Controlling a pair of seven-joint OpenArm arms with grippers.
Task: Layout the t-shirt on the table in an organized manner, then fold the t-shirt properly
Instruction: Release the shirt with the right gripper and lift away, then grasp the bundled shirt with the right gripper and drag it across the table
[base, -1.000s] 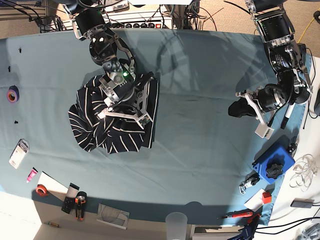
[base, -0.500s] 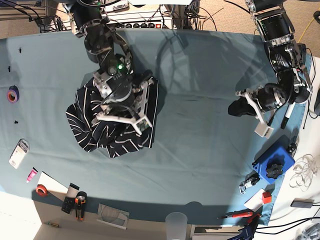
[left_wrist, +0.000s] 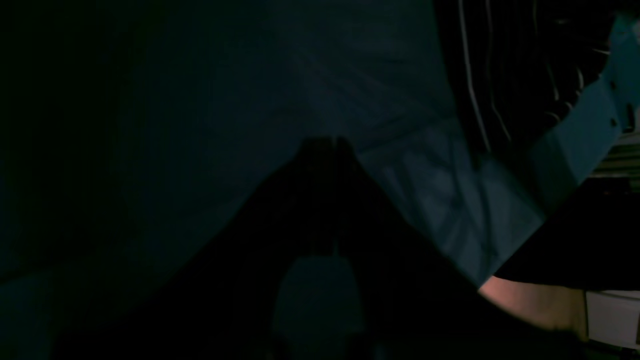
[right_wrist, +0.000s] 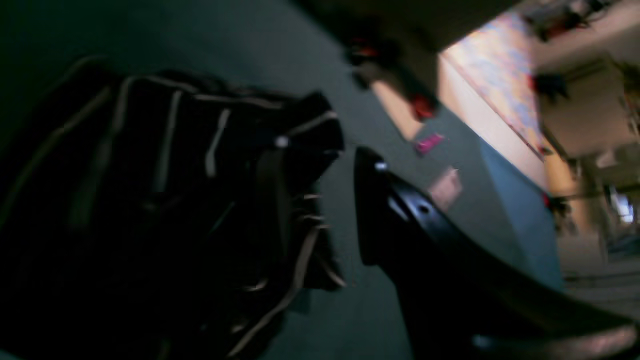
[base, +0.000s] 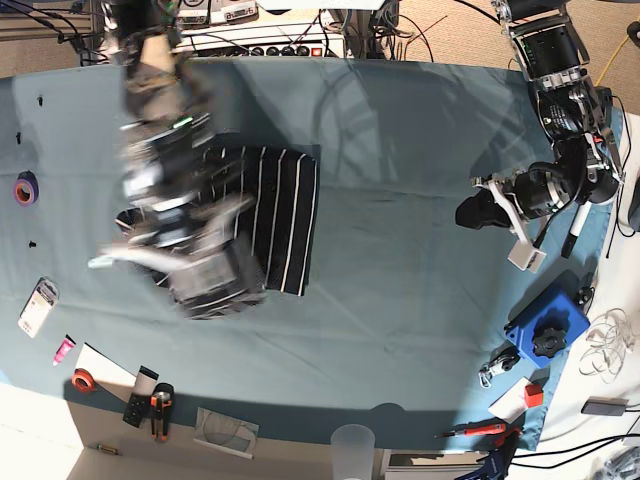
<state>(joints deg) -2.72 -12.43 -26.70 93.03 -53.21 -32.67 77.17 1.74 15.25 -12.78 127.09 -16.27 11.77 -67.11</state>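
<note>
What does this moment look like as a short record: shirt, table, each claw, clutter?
t-shirt: dark with thin white stripes, bunched, not laid flat, on the side of the table nearest the right arm
table: teal cloth, shirt lies on it
right claw: open, at the shirt's edge; arm motion-blurred in the base view
left claw: shut, holding nothing, far from the shirt
clutter: tape roll, blue box, plastic cup along the table's edges
</note>
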